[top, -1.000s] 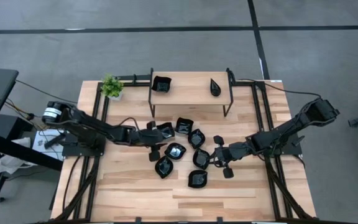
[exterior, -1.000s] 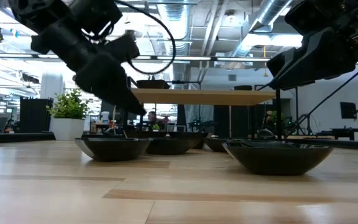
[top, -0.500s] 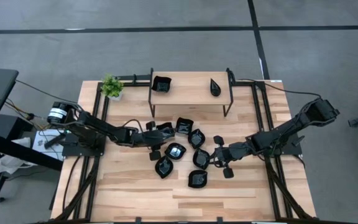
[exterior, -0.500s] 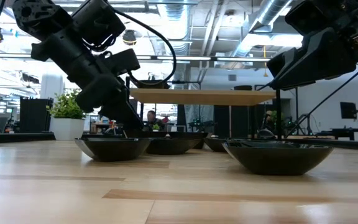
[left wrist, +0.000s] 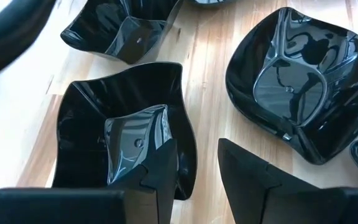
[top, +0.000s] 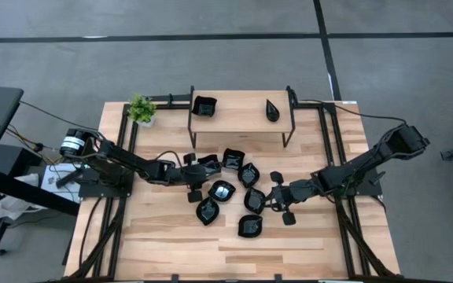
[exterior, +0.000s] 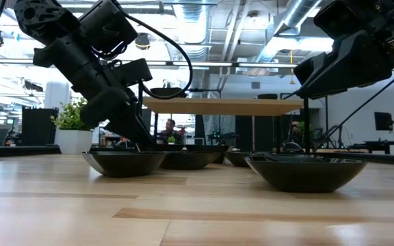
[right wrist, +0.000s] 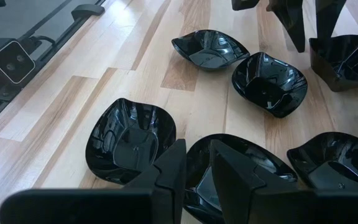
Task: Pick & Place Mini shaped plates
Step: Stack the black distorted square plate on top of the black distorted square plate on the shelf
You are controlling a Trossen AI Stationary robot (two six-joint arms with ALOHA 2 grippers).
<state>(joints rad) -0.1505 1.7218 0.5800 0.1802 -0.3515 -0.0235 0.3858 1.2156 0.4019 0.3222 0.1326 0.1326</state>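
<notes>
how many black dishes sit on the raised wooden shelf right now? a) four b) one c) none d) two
d) The high view shows two on the shelf: a square dish near its left end and a teardrop dish near its right end.
</notes>
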